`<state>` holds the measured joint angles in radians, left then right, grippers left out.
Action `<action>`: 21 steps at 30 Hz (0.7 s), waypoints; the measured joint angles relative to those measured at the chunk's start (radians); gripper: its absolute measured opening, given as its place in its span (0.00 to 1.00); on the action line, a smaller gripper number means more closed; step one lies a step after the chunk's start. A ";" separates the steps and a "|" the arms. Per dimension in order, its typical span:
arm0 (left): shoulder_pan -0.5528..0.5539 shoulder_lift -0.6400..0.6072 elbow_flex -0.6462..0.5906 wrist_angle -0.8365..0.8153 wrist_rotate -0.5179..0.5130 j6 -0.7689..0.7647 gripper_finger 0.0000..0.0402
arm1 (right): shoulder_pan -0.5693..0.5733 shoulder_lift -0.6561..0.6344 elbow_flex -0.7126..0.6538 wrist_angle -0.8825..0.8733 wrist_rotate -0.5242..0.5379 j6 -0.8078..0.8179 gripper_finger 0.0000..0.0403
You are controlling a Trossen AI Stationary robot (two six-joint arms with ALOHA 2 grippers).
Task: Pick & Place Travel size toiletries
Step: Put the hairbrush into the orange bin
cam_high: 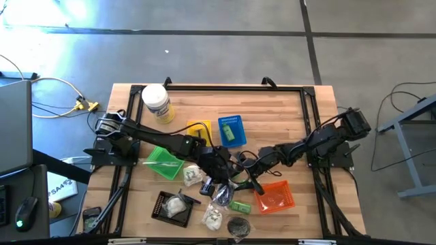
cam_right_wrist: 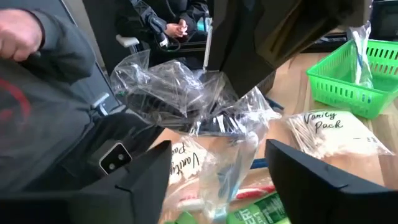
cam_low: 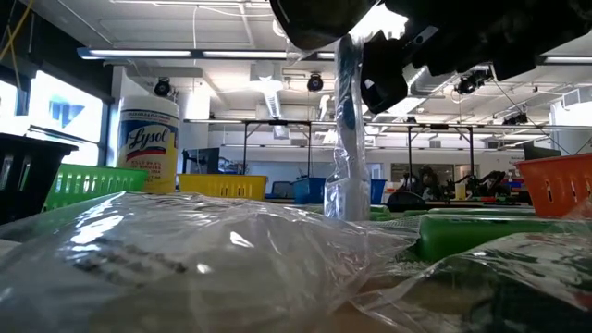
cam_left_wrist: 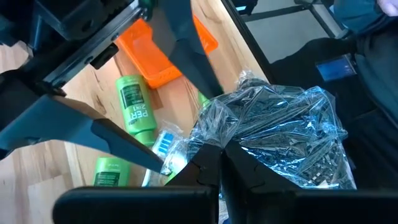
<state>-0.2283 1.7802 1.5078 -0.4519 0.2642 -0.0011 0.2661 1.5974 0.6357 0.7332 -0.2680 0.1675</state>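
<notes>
My left gripper (cam_left_wrist: 221, 155) is shut on a clear plastic packet (cam_left_wrist: 273, 130) over the middle of the table. The packet (cam_low: 347, 139) hangs long and thin below it, with a toothbrush-like piece inside (cam_right_wrist: 231, 165). My right gripper (cam_right_wrist: 217, 180) comes in from the table's right, open. Its two fingers (cam_right_wrist: 140, 180) stand on either side of the hanging packet without touching it. Two green bottles (cam_left_wrist: 134, 106) lie on the wood below. Vanity Pack packets (cam_right_wrist: 339, 130) lie flat near the green basket (cam_right_wrist: 348, 78). My left gripper pinches the crumpled upper end of the clear packet (cam_left_wrist: 239, 134) between its two shut fingers. The fingers slant down from the table's left. The packet hangs upright and slack below them (cam_right_wrist: 230, 155). Other things in front hide its lower end.
An orange basket (cam_high: 276, 194) sits right of the grippers; blue (cam_high: 231, 129) and yellow (cam_high: 199, 128) baskets sit farther back. A white Lysol jar (cam_high: 155, 102) stands far left and a black tray (cam_high: 170, 204) near left. A person in a dark top (cam_right_wrist: 50, 112) stands beyond the near edge.
</notes>
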 joint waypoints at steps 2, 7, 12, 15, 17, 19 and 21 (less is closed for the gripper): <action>0.000 0.000 0.000 0.001 0.000 0.004 0.00 | 0.000 0.000 0.000 -0.005 0.003 -0.005 0.53; -0.001 -0.006 0.000 0.012 0.027 -0.003 0.04 | -0.001 0.000 0.000 -0.031 0.058 -0.008 0.32; -0.001 -0.016 0.000 0.001 0.041 -0.030 0.11 | -0.002 0.000 0.000 -0.034 0.099 -0.008 0.12; -0.001 -0.024 0.001 0.006 0.041 -0.036 0.14 | -0.007 0.000 0.000 -0.034 0.107 -0.008 0.03; -0.001 -0.023 0.001 0.005 0.040 -0.039 0.15 | -0.014 0.000 0.000 -0.036 0.107 0.001 0.02; -0.001 -0.023 0.001 0.000 0.039 -0.050 0.16 | -0.022 0.000 0.000 -0.040 0.110 0.016 0.01; -0.001 -0.023 0.001 0.000 0.040 -0.056 0.15 | -0.029 0.000 0.000 -0.046 0.112 0.025 0.01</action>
<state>-0.2291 1.7569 1.5085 -0.4518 0.3038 -0.0570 0.2371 1.5974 0.6357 0.6867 -0.1564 0.1922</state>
